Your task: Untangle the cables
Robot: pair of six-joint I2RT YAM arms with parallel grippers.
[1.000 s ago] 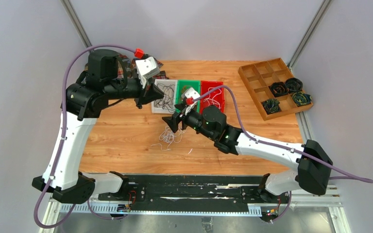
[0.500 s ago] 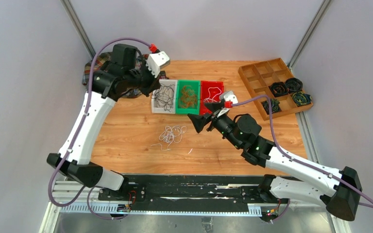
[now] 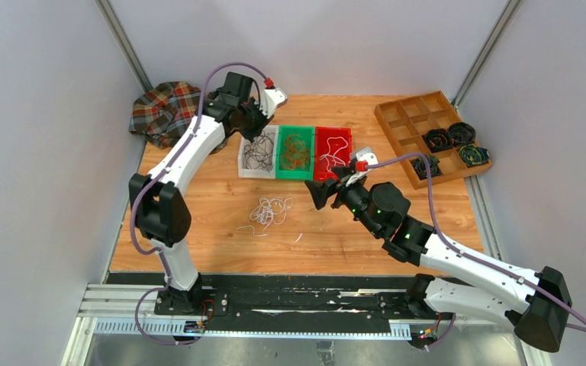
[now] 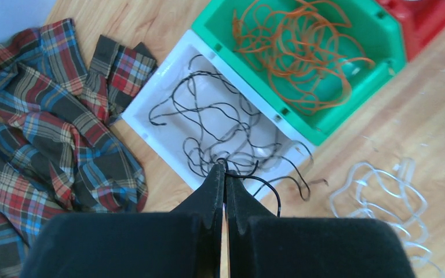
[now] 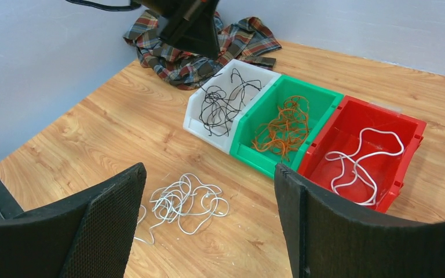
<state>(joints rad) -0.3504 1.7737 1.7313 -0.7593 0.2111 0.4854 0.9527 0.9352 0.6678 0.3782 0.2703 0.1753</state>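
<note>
A loose bunch of white cables (image 3: 268, 211) (image 5: 179, 202) lies on the wooden table in front of three bins. Black cables (image 4: 220, 124) fill the white bin (image 3: 243, 158), orange cables (image 5: 281, 127) the green bin (image 3: 281, 131), and a white cable (image 5: 359, 159) lies in the red bin (image 3: 320, 131). My left gripper (image 3: 256, 131) (image 4: 225, 169) hangs over the white bin, shut on a black cable whose strand loops off to the right. My right gripper (image 3: 317, 194) (image 5: 208, 174) hovers right of the white bunch, open and empty.
A plaid cloth (image 3: 164, 110) (image 4: 40, 116) lies crumpled at the back left corner. A wooden compartment tray (image 3: 398, 109) at the back right holds thick dark coils (image 3: 450, 137). Grey walls enclose the table on three sides.
My left arm has stretched out toward the back, carrying its shut gripper to the white bin. My right gripper has pulled back to the right, off the white bunch, and opened slightly wider.
</note>
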